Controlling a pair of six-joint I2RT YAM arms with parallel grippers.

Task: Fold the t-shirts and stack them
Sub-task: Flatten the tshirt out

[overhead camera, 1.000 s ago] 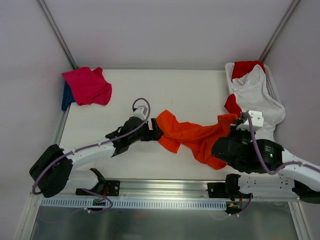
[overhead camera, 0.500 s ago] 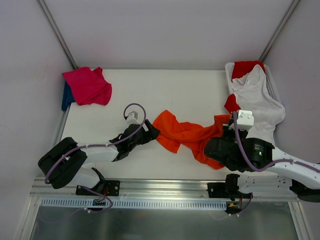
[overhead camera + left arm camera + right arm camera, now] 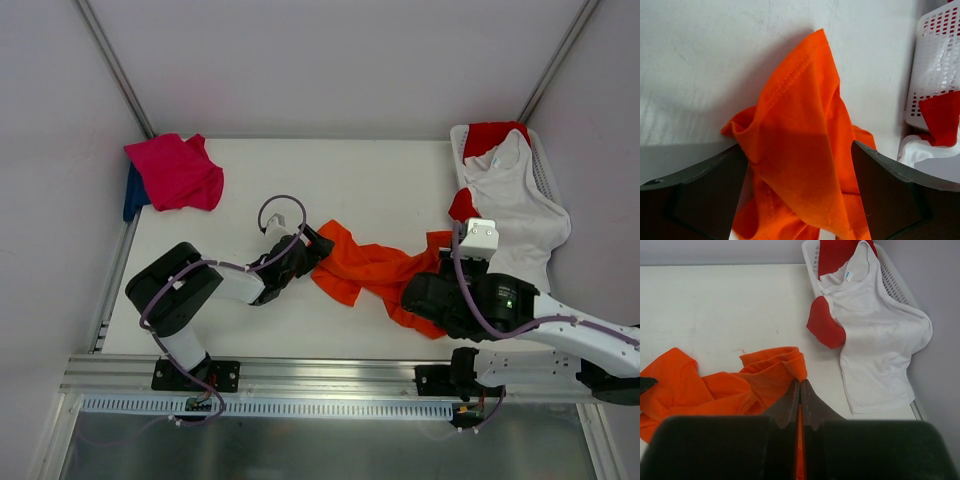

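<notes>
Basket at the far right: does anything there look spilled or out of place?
Yes. The white t-shirt sprawls unfolded over the basket and hangs past its rim. A red t-shirt bulges out from under its left edge, outside the basket wall.

**Covered, cropped, out of sight**

At the far left, the dark blue t-shirt shows only as a sliver under the magenta-pink t-shirt. In the basket at the far right, the white t-shirt covers most of the red t-shirt. From above, the right arm hides the right end of the orange t-shirt and the tips of the right gripper. The left wrist view crops that shirt at its bottom edge and the basket at its right edge.
</notes>
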